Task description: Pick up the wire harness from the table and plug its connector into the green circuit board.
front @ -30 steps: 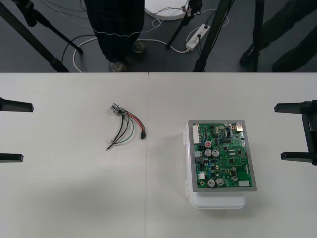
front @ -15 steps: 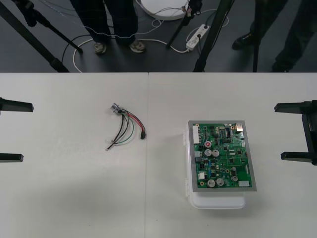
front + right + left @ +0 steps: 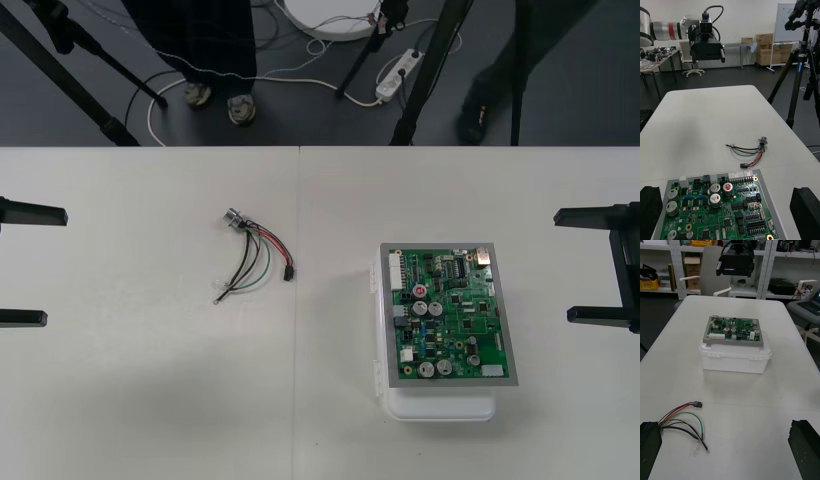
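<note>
**Harness Lay Loose on the Table, Both Grippers Wide at the Edges**

The wire harness (image 3: pixel 254 257) lay flat on the light table (image 3: pixel 150 400), left of centre and apart from everything else. Its round metal socket (image 3: pixel 234 218) pointed toward the far edge. The red, black and green wires curved from it toward the near side, and the small black plug (image 3: pixel 288 272) rested on the table at the end nearest the board. The plug sat in no connector.

The green circuit board (image 3: pixel 450 313) stood on its white base (image 3: pixel 440 405) to the right of the harness, with a stretch of bare table between them.

The left gripper (image 3: pixel 25 265) waited at the table's left edge, well apart from the harness. Its two black fingers (image 3: pixel 35 214) stood far apart and held nothing. In the left wrist view the wires ran close beside one finger, though the front view showed them apart.

The right gripper (image 3: pixel 598 265) waited at the right edge, beyond the board. Its jaws were likewise spread wide and empty.
</note>
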